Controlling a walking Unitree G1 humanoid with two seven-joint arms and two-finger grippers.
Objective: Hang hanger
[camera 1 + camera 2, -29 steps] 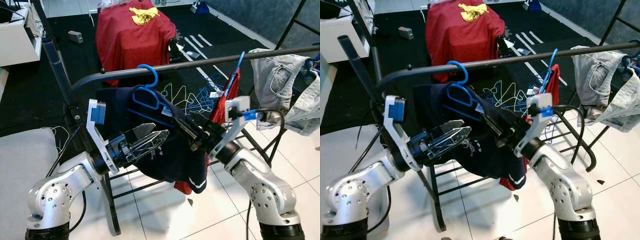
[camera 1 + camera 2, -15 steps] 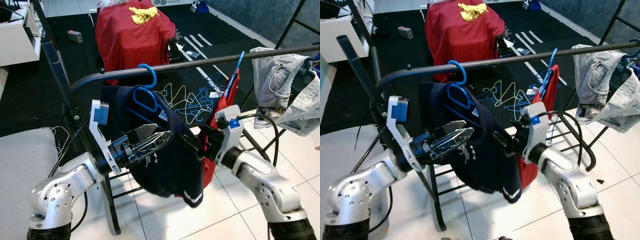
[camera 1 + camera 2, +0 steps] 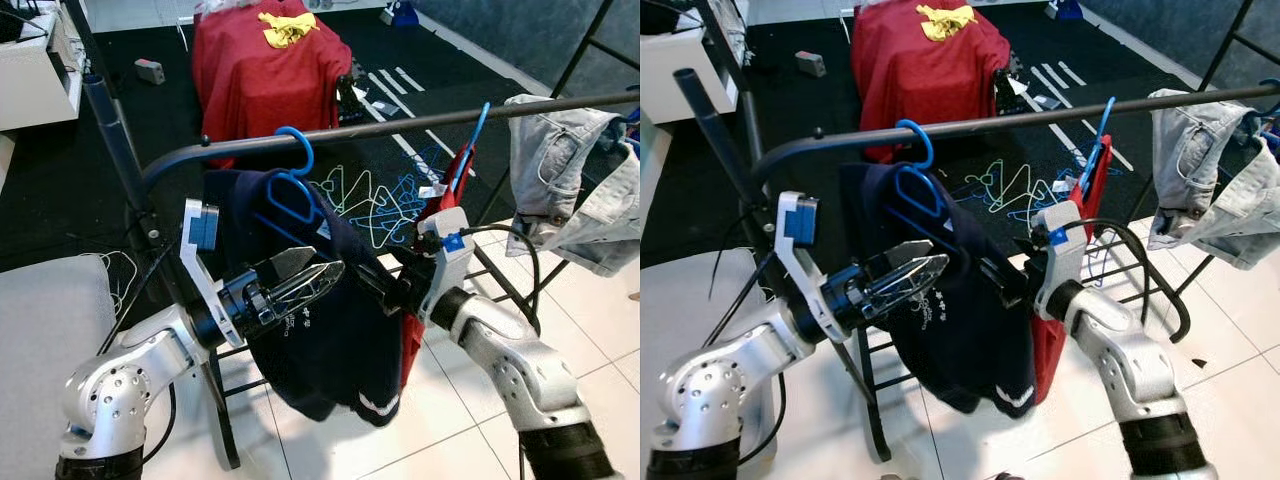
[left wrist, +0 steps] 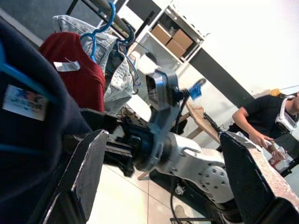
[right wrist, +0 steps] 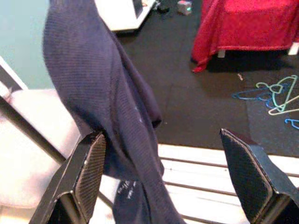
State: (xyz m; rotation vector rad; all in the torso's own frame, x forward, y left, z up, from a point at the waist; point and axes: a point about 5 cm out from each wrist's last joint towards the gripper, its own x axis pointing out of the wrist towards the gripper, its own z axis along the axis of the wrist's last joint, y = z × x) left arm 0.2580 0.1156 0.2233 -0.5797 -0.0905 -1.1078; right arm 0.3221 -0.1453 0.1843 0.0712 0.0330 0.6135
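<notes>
Left gripper [image 3: 315, 280] fingers spread wide, holding nothing, pointed at the navy garment [image 3: 340, 330] just right of them. Right gripper [image 3: 385, 285] fingers also wide apart per its wrist view, the cloth hanging by one finger [image 5: 88, 163] w/o being pinched. Blue hanger [image 3: 290, 185] sits above and far of both, hook already over the black rail [image 3: 400, 125], so the weight looks carried by the rail, not the arms. Judgement: hang done, arms free to back off. Further right: red garment [image 3: 450, 200] on its own hanger, then denim jacket [image 3: 560, 160].
</notes>
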